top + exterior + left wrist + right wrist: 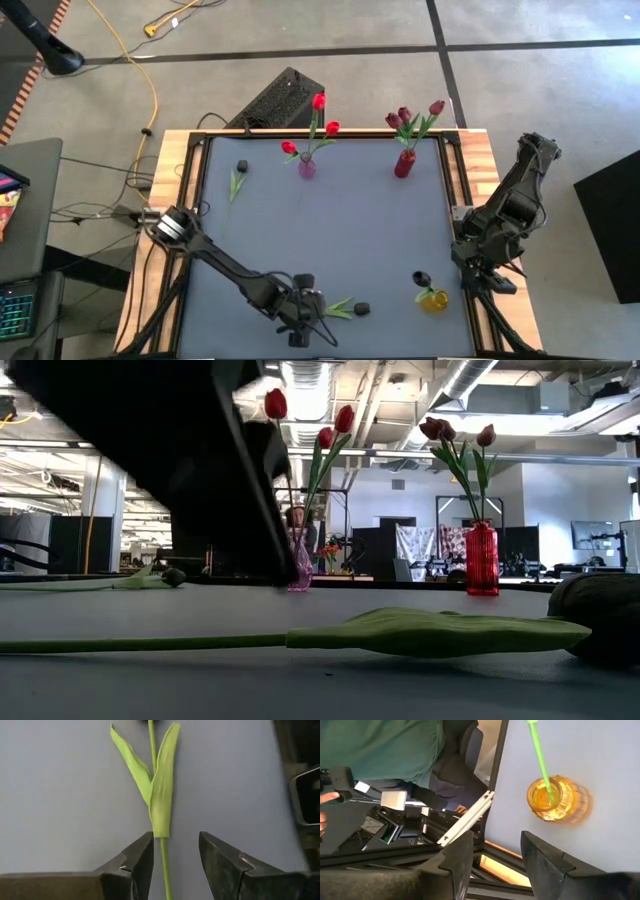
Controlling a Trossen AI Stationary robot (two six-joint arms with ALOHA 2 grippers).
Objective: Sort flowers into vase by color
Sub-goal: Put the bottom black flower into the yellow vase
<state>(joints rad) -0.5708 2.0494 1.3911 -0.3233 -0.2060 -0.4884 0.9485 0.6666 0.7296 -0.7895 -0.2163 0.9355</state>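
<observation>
The left gripper (172, 865) hangs low over the near edge of the table (330, 215) with its fingers (137, 862) spread, the thin green stem of a lying black tulip (159, 790) running between them but untouched on either side; that straddle looks like the set-up for a pinch on the stem just below the leaves, where the flower is slimmest and lies flat. In the high view this tulip (347, 309) lies just beside the gripper, its dark head pointing toward the yellow vase (434, 299), which holds one black flower and is, judging by colour, where it belongs. The purple vase (307, 166) at the far edge holds three bright red tulips, and the red vase (404, 163) beside it holds maroon ones. Another black tulip (238, 178) lies loose at far left. The right gripper (495, 862) waits at the right edge, fingers apart and empty, near the yellow vase.
</observation>
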